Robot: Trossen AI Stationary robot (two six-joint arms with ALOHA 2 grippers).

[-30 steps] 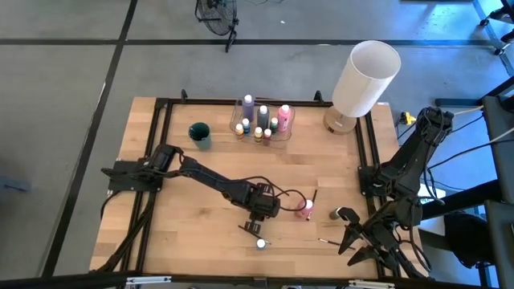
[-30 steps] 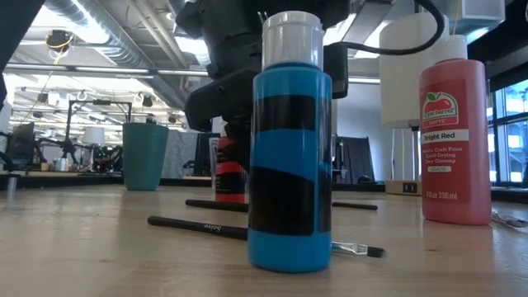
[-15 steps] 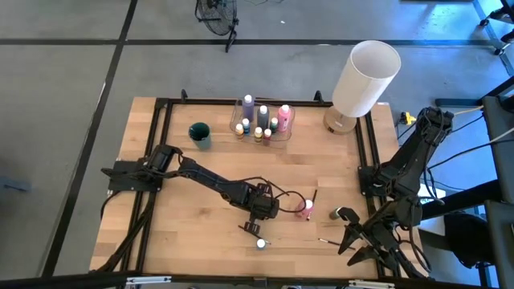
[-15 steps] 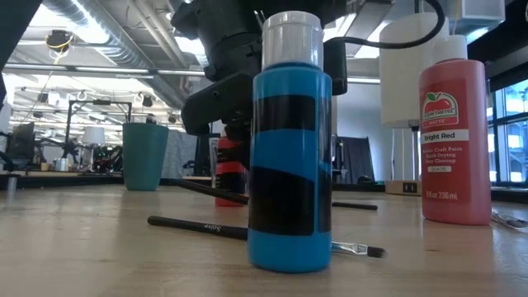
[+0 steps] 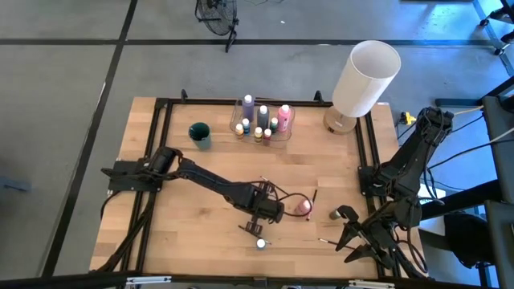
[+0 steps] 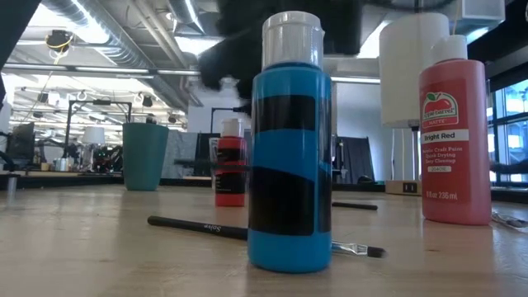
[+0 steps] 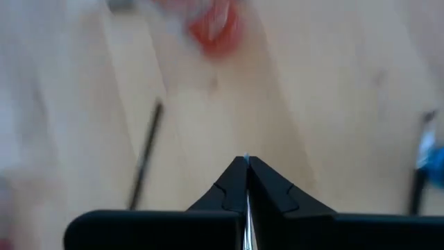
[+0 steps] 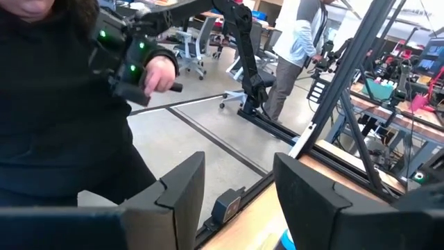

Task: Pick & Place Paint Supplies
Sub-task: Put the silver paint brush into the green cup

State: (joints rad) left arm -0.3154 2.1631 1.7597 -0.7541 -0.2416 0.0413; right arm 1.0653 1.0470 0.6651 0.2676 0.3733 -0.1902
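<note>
Left claw pinched shut over loose paint supplies at the near middle of the table

The left claw [image 5: 268, 211] hovers with its tips [image 7: 246, 164] pressed together; they grip a brush. Just right of it stands a pink bottle [image 5: 303, 208], just near of it a brush [image 5: 250, 229] and the blue bottle [image 6: 290, 144], and next it will probably carry its own brush away. The sorted bottles fill the clear bin [image 5: 263, 120] at the far edge, with bare table [image 5: 337, 160] between for carrying. The right claw [image 5: 363, 241], fingers apart, waits at the near right corner.
</note>
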